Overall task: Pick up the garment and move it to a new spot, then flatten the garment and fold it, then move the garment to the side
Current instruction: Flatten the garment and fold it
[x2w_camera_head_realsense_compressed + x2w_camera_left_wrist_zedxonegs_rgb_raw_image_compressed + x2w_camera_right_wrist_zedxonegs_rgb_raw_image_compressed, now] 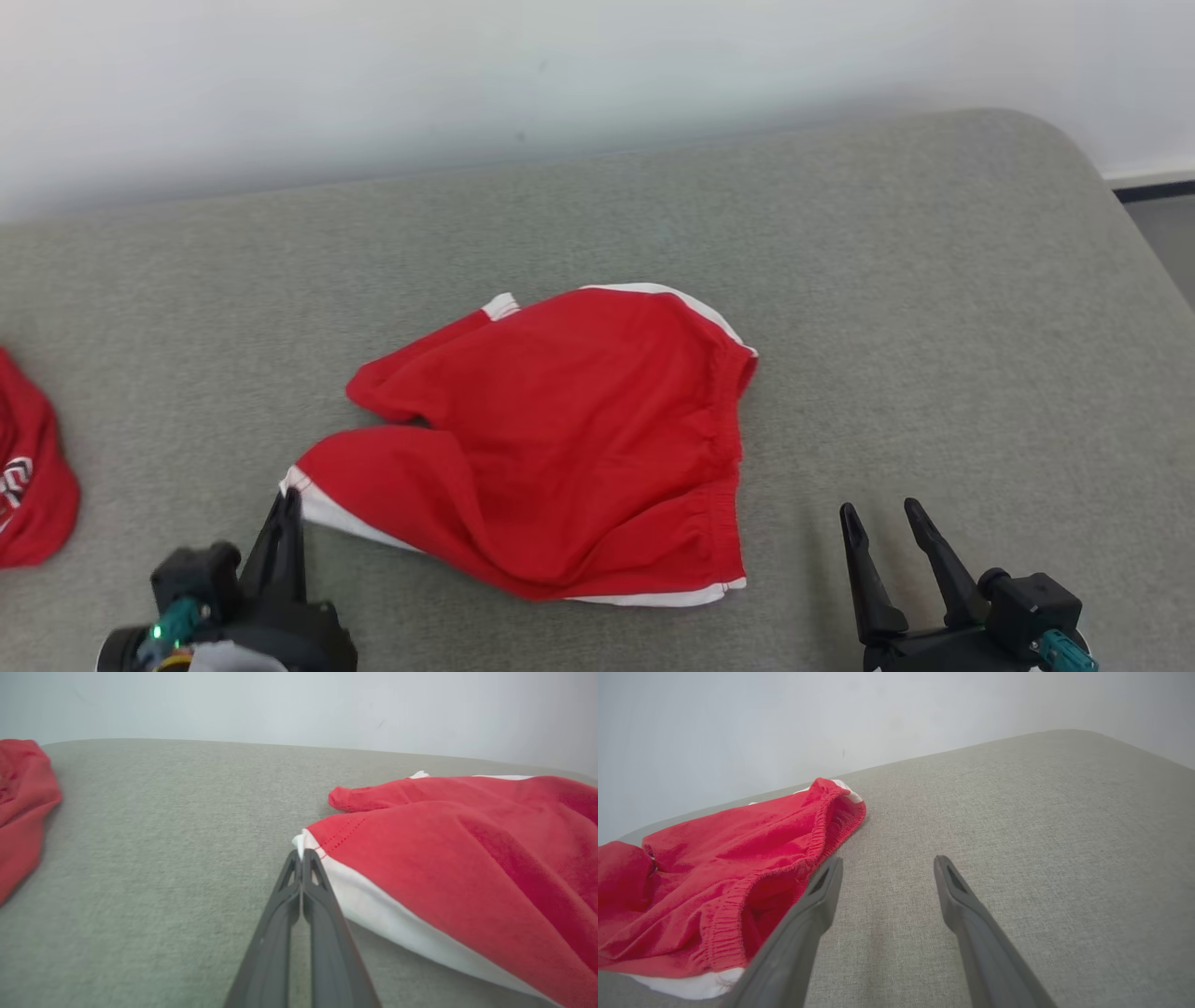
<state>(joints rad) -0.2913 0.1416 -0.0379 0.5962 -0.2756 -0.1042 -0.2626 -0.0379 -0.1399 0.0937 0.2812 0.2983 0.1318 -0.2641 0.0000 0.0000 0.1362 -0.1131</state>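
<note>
Left pincer (pixel 302 855) closed to a point at the white-edged corner of the garment (pixel 560 429).
Fingers pressed flat together, tips touching the near-left hem corner; cannot tell whether cloth is nipped between them. Garment is red shorts with white trim, rumpled, lying about midway across the grey padded surface (pixel 934 280), one leg bunched toward the left, elastic waistband toward the right. Right pincer (pixel 882 523) wide, nothing between its fingers, over bare surface just beside the waistband's near end. Second red cloth (pixel 28 485) with white print at the left edge, well apart. Pale wall (pixel 467 75) behind.
</note>
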